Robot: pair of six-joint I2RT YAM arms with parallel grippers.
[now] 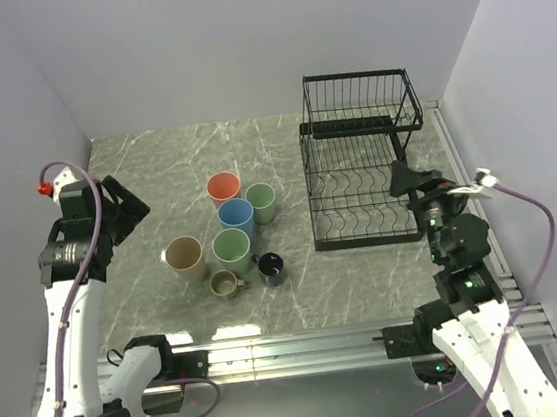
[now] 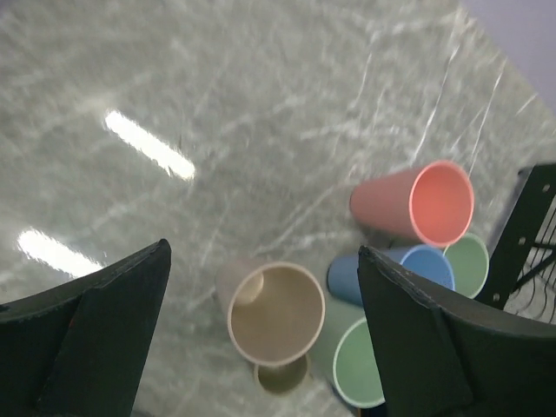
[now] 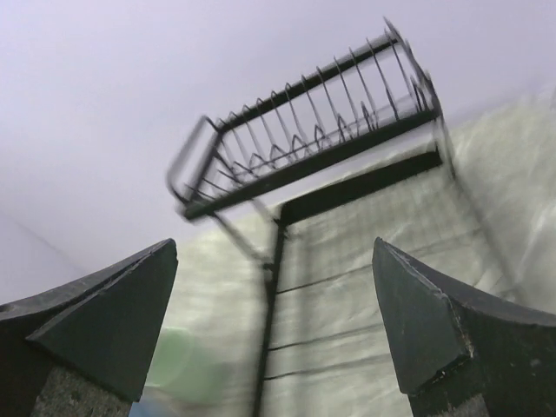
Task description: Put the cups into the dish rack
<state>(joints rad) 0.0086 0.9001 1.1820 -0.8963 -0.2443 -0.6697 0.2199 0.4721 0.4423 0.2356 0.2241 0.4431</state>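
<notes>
Green cup (image 3: 187, 369) blurred beside dish rack (image 3: 356, 185).

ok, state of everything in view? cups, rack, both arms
beige cup: upright on table
salmon-pink cup: upright on table
blue cup: upright on table
far green cup: upright on table
near green cup: upright on table
olive-tan mug: upright on table
navy mug: upright on table
dish rack: upright, no cups loaded
left gripper: fingers open, empty
right gripper: fingers open, empty

Right wrist view: dish rack (image 3: 365, 182) blurred, green cup (image 3: 187, 369) a mere smear. Left wrist view: beige cup (image 2: 276, 313) half hides a small mug (image 2: 281, 378).
</notes>
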